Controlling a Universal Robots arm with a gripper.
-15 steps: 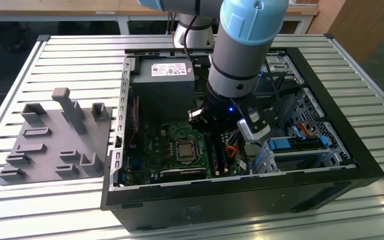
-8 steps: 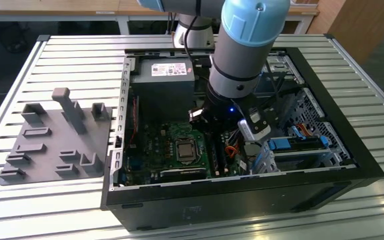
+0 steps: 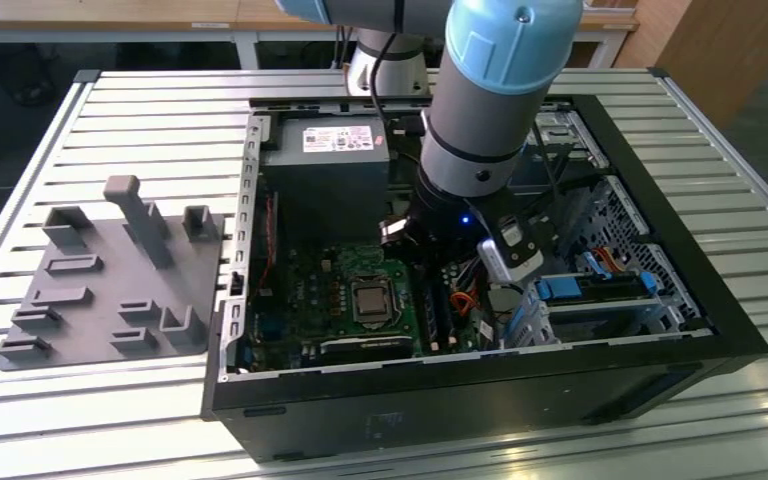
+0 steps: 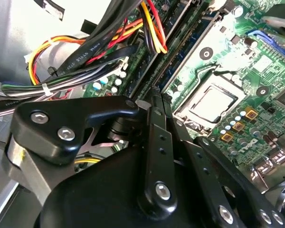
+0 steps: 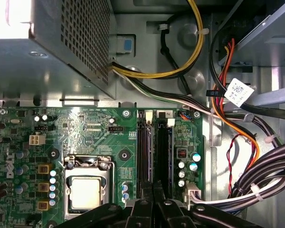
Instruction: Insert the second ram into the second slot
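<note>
Black tool (image 4: 154, 102) pressed together above memory slots (image 5: 154, 152), exterior view adds grey fixture tray (image 3: 104, 280).

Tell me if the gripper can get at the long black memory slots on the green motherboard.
Probably yes: the gripper sits right at the long black memory slots, and the black cable bundle lies beside them, not across.

Jaws' linkage (image 4: 154, 142): matt black, smooth, with bright metal screw heads. Just beyond the jaws, motherboard (image 5: 90, 133): glossy green board, processor lid (image 5: 85, 194) dull brushed metal. Power supply housing (image 5: 61, 52) further off: bare grey sheet metal, perforated grille. Cables (image 5: 171, 71): glossy plastic sheathing. Bench (image 3: 144, 130): ribbed pale metal, faintly reflective.
</note>
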